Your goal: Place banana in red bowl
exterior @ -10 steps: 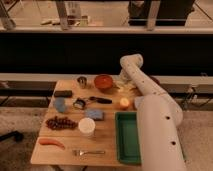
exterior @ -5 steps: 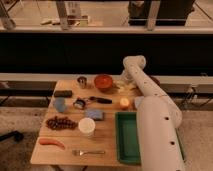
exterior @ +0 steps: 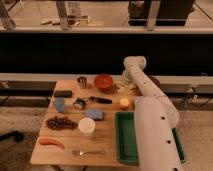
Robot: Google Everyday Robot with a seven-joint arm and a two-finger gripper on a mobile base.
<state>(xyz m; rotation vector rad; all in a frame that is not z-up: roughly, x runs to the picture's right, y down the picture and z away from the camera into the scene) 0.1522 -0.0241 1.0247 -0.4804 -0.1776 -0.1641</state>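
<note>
Glossy orange-red is shown on the red bowl, pale yellow on the banana, deep green on the tray, orange on the carrot, light wood tone on the table, gripper of the white arm held just beside the red bowl

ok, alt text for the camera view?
A white robot arm reaches over a wooden table, its gripper at the far edge just right of the red bowl, by the banana. A green tray lies at the near right.

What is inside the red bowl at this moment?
Nothing shows inside the red bowl; the rim hides its near inner wall. The banana lies outside, beside the bowl, with the tool next to it.
</note>
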